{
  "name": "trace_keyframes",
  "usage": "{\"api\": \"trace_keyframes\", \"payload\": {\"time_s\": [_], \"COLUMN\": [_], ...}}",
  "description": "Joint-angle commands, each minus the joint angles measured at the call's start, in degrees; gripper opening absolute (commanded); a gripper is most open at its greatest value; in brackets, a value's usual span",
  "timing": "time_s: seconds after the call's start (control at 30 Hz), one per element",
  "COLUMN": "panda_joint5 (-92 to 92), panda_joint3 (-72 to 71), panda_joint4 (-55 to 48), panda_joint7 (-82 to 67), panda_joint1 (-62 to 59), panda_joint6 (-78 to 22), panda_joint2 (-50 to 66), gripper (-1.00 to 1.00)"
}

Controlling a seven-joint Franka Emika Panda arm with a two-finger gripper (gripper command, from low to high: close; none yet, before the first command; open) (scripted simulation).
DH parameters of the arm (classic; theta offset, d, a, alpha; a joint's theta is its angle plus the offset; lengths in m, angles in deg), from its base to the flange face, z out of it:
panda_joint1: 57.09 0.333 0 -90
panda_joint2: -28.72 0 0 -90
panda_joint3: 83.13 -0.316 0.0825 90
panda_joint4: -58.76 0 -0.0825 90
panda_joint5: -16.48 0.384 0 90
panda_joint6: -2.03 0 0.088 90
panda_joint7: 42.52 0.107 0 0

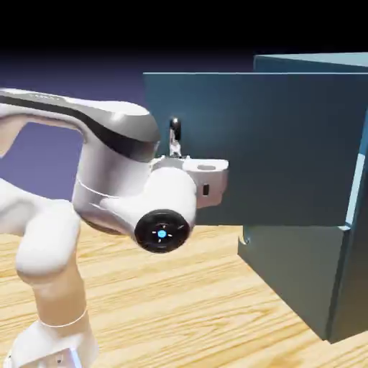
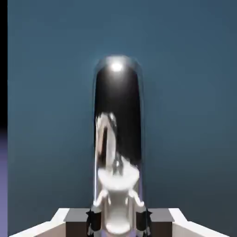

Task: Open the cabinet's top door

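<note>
The teal-blue cabinet (image 1: 348, 215) stands at the exterior view's right. Its top door (image 1: 273, 144) is swung out from the body and spreads leftward as a wide flat panel. The curved silver handle (image 1: 175, 132) sits near the door's free left edge. My gripper (image 1: 175, 149) is at that handle, partly hidden behind the white hand. In the hand view the shiny handle (image 2: 118, 115) rises large between my fingertips (image 2: 95, 220), with the gripper (image 2: 118, 221) shut on it against the teal door (image 2: 190, 115).
The lower teal panel (image 1: 287, 277) stays flush with the cabinet body; only the lower end of its handle shows. My white arm (image 1: 108, 172) fills the exterior view's left above the wooden table (image 1: 187, 302). The open door's bottom edge hangs over the table.
</note>
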Motion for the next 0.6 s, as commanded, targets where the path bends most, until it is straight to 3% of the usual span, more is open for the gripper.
{"api": "trace_keyframes", "payload": {"time_s": [0.0,0.3,0.57], "panda_joint5": [-1.0,-6.8,-10.4], "panda_joint3": [2.1,20.7,35.2], "panda_joint4": [-2.1,-18.7,-29.1], "panda_joint7": [-0.6,-5.0,-4.9], "panda_joint1": [1.7,19.6,36.2], "panda_joint6": [-1.9,-16.5,-22.8], "panda_joint2": [1.6,12.2,12.7], "gripper": [-1.0,-1.0,-1.0]}}
